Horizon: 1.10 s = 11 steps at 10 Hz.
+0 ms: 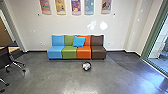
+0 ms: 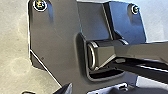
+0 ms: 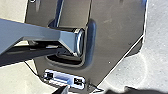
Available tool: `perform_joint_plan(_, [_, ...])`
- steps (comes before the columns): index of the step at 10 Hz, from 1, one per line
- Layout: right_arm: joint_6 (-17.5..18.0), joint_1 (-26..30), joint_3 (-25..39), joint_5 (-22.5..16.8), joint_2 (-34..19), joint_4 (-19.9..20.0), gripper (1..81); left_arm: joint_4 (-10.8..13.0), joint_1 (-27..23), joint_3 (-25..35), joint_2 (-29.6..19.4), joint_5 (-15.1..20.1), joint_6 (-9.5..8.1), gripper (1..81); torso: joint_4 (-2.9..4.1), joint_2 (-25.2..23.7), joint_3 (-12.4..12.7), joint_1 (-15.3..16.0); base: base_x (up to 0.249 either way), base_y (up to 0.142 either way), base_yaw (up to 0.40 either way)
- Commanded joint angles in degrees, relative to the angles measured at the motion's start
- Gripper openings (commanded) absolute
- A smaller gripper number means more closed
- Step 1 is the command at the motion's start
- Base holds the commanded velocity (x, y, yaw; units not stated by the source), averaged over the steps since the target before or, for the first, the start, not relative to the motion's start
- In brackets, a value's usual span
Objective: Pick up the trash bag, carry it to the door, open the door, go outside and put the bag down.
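Both wrists point down at the base [image 2: 57,37] (trash bag [image 1: 86,66] ahead).

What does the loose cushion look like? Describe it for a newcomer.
Along the far wall stands a row of colored seats. Where the green seat meets the orange one, a bright blue cushion leans, tilted, unlike the upright backrests.

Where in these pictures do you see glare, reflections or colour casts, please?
Head view: two bright light patches on the wall above the brown seat, and bluish-white glare on the floor near the glass. Left wrist view: the pale floor goes from yellowish to cooler grey. Right wrist view: a thin bright line crosses the robot's dark plate.
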Motion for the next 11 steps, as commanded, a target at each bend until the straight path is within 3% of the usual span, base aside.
perform_joint_plan(1, [-0.15,1.92,0.00,-3.76,-0.17,-0.57,81.1,0.44,-1.64,0.30,0.04,3.62,0.19,81.1,0.00,0.00,0.00,0.00,0.136,0.000,0.000])
perform_joint_plan(11, [-0.15,2.00,-0.08,-3.76,-0.17,-0.57,81.1,0.44,-1.64,0.21,0.04,3.62,0.19,81.1,0.00,0.00,0.00,0.00,0.146,0.000,0.000])
